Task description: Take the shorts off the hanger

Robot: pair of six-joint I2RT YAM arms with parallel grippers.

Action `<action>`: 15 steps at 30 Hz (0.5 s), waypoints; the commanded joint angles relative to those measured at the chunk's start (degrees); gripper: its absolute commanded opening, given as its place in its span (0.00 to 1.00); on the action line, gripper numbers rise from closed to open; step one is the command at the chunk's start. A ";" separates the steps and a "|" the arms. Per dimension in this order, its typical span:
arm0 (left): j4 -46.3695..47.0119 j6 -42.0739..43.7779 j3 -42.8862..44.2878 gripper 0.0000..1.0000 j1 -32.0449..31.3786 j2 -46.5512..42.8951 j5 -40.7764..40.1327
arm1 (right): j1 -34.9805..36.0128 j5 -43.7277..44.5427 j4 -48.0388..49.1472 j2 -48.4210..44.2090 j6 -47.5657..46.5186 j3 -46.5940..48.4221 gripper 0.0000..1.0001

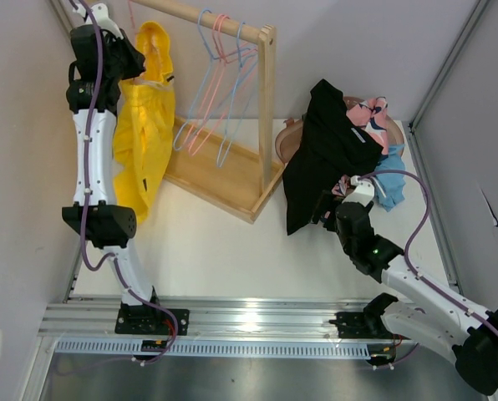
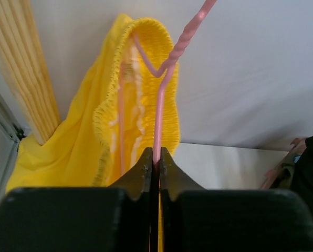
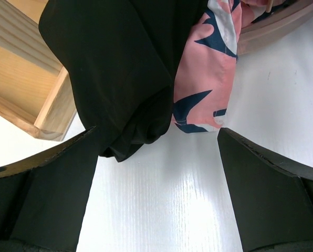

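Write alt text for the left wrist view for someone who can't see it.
The left claw is shut on the wire of a pink hanger that carries yellow shorts by their elastic waistband. A wooden post stands beside them, a pale wall behind.

The shorts (image 2: 77,152) are yellow, the hanger (image 2: 159,115) pink, the draped garment (image 3: 125,68) black.

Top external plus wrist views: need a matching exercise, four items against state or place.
Items
1. yellow shorts
2. pink hanger
3. black garment
4. right gripper

States or places
A. open, gripping nothing
B. clamped in the left gripper
C. heaped to the right of the wooden rack
D. hung on the pink hanger, far left

Pairs: 1-D, 2-B, 3-C, 4-A
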 commanded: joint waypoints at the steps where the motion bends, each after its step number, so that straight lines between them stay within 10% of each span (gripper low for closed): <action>1: 1.09 -0.13 2.62 0.00 -0.03 0.98 0.44 | -0.61 0.23 2.07 -0.79 0.25 -0.19 0.99; 15: 2.85 -0.57 7.72 0.00 -2.94 -9.82 -0.08 | 1.67 -0.38 1.80 -4.04 -1.15 1.91 0.99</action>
